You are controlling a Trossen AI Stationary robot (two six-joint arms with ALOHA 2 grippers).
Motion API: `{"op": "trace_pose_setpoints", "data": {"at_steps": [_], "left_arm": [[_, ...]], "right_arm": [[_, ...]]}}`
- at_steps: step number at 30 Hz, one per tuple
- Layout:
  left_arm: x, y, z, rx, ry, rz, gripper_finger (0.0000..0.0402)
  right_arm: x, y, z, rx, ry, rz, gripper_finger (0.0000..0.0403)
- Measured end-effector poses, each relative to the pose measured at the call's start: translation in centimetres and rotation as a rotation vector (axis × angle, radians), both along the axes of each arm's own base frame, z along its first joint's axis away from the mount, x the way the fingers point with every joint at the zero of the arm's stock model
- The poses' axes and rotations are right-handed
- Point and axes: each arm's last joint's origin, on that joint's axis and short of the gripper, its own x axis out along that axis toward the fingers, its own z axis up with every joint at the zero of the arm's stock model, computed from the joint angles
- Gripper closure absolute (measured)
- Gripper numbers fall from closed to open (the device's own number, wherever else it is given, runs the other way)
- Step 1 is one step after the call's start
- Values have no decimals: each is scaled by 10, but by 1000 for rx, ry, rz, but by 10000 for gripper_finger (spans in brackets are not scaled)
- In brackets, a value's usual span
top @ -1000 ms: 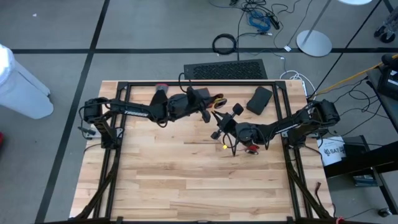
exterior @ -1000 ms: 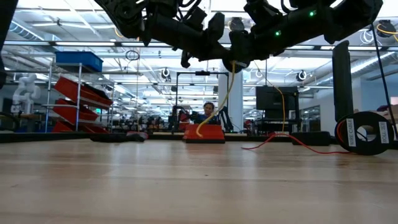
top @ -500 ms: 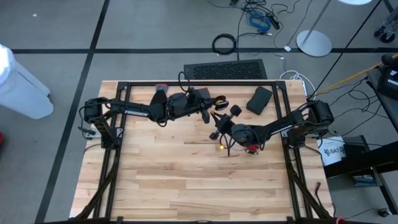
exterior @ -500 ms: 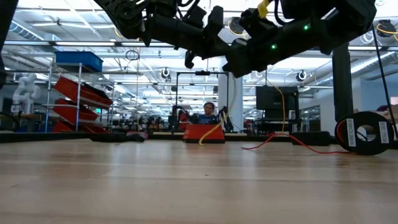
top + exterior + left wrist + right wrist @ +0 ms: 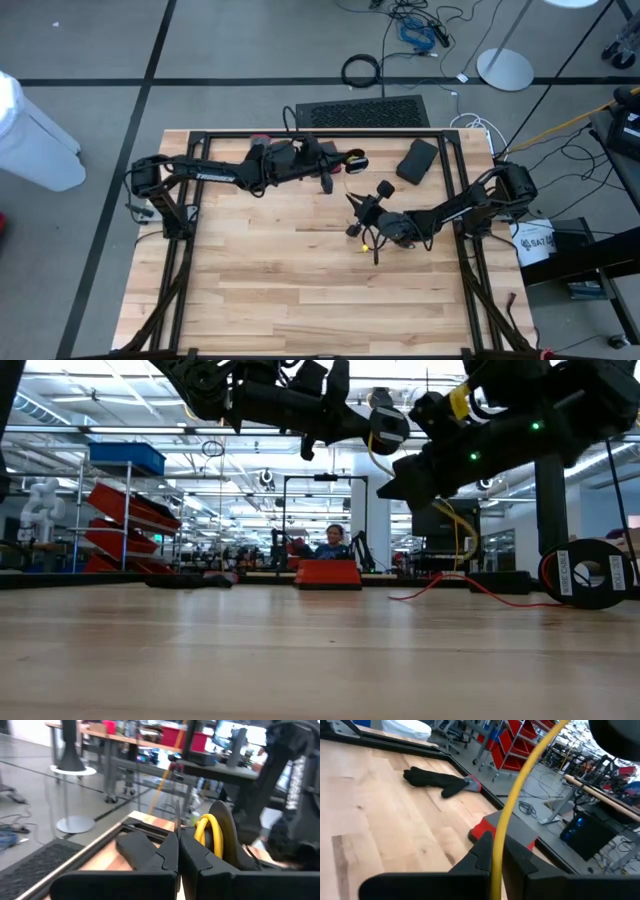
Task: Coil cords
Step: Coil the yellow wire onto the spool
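Yellow cord [image 5: 517,795] hangs mid-air above the tabletop [image 5: 280,290] centre, strung between both grippers. Left gripper [image 5: 178,851] fingers together beside its coiled loops; right gripper [image 5: 493,851] fingers pinch the strand. Looks light, springy, slick: best gripped close to the coil.

Robotics lab: red parts bins [image 5: 130,510].
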Motion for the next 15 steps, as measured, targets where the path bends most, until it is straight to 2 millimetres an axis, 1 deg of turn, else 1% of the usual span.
{"op": "trace_pose_setpoints", "data": {"at_steps": [5, 10, 12, 15], "left_arm": [[-2, 5, -4, -6, 35, -51, 401], [-2, 4, -7, 12, 72, -83, 401], [-2, 4, -7, 14, 76, -101, 401], [-2, 4, -7, 19, 80, -107, 401]], "right_arm": [[-7, 7, -4, -4, -14, 1, 385], [-9, 12, -5, -6, -9, 20, 384], [-9, 14, -5, -8, -6, 28, 379], [-9, 16, -5, -10, 3, 34, 359]]}}
